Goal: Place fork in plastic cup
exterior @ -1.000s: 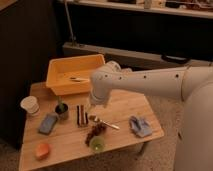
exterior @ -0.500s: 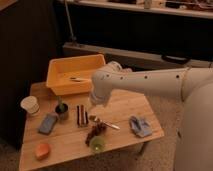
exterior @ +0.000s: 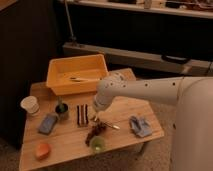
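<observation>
The fork (exterior: 109, 124) is a slim silver utensil lying on the wooden table (exterior: 125, 107) near its front middle. The plastic cup (exterior: 97, 145) is small, light green and translucent, and stands upright near the front edge, just in front of and left of the fork. My white arm reaches in from the right. My gripper (exterior: 95, 118) hangs low over the table at the fork's left end, above and behind the green cup. A dark reddish clump (exterior: 94, 131) lies between the gripper and the cup.
A yellow bin (exterior: 100, 65) with a pale utensil (exterior: 77, 79) stands at the back. A white paper cup (exterior: 30, 105), a dark cup with a green stick (exterior: 61, 109), a blue sponge (exterior: 48, 122), an orange object (exterior: 42, 150), a dark striped block (exterior: 82, 115) and a blue cloth (exterior: 140, 126) also lie on the table.
My arm has dipped slightly toward the table near the fork. The fork, the green cup and the other objects have not moved.
</observation>
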Controlling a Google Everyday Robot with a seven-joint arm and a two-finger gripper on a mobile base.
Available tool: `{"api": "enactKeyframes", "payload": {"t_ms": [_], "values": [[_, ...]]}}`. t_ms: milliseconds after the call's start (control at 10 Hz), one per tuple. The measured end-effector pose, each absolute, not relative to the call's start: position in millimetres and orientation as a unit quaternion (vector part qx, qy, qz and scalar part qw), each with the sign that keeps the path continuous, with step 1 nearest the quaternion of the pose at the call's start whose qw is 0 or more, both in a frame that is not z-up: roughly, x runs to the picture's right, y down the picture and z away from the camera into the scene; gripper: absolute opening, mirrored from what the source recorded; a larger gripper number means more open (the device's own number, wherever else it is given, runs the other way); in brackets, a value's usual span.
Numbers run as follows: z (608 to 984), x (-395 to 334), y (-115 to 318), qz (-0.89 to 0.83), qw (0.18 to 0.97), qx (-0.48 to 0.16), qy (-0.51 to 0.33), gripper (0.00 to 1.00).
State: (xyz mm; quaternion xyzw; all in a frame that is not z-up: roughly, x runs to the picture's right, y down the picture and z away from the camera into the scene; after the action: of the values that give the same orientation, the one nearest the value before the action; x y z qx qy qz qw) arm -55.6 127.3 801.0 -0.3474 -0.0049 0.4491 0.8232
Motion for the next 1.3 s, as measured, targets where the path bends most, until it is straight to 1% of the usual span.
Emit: {"api": "enactKeyframes", "payload": {"t_ms": [400, 600, 1300], "values": [[821.7, -58.0, 130.2, 0.422, 0.828, -0.370, -0.016, 0.65], [834.2, -62.1, 144.3, 0.407, 0.829, -0.383, -0.015, 0.65], [854.5, -59.7, 167.2, 0.374, 0.836, -0.401, -0.014, 0.65]]}}
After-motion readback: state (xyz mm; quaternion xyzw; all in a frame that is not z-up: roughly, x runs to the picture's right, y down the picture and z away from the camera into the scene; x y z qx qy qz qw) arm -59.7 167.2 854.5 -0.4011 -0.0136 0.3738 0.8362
